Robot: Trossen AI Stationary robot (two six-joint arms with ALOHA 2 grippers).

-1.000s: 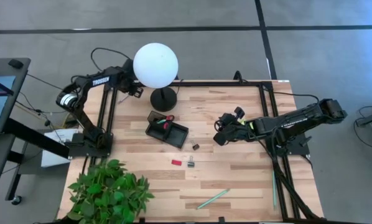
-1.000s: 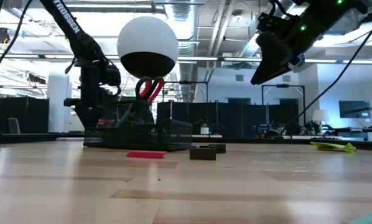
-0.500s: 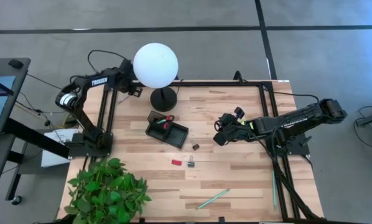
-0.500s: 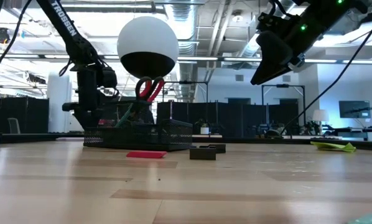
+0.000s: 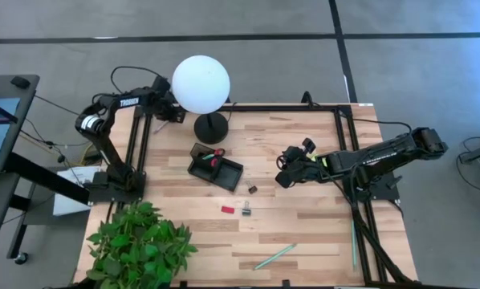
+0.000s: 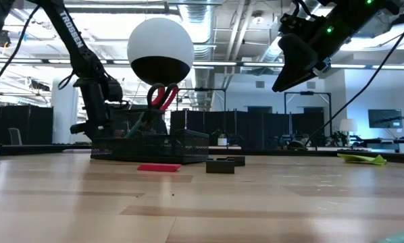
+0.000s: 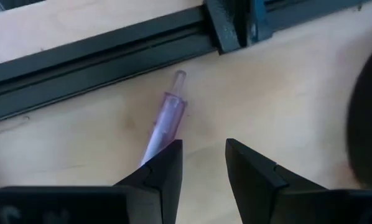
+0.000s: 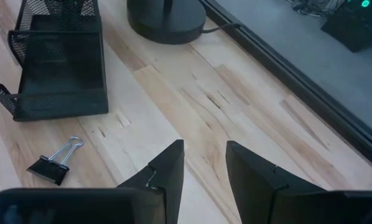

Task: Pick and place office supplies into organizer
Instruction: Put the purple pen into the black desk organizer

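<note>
A purple pen (image 7: pixel 164 121) lies flat on the wood beside the black frame rail (image 7: pixel 111 53); it shows clearly only in the left wrist view. My left gripper (image 7: pixel 201 158) hangs open just above it at the table's far left, beside the lamp (image 5: pixel 201 84). One fingertip covers the pen's near end. The black mesh organizer (image 5: pixel 214 167) stands mid-table with red-handled scissors (image 5: pixel 216 154) upright in it. My right gripper (image 5: pixel 282 178) hovers open, right of the organizer, with nothing between its fingers (image 8: pixel 204 165).
A red block (image 5: pixel 228 209), two small black clips (image 5: pixel 252 189) (image 5: pixel 246 209) and a light-green pen (image 5: pixel 274 256) lie on the near half of the table. The lamp base (image 5: pixel 211 127) stands behind the organizer. A potted plant (image 5: pixel 140 245) fills the near left corner.
My left gripper has sunk toward the table and shifted a little toward the table's middle, tipping as it went. Its fingers have stayed open. My right arm has kept still.
</note>
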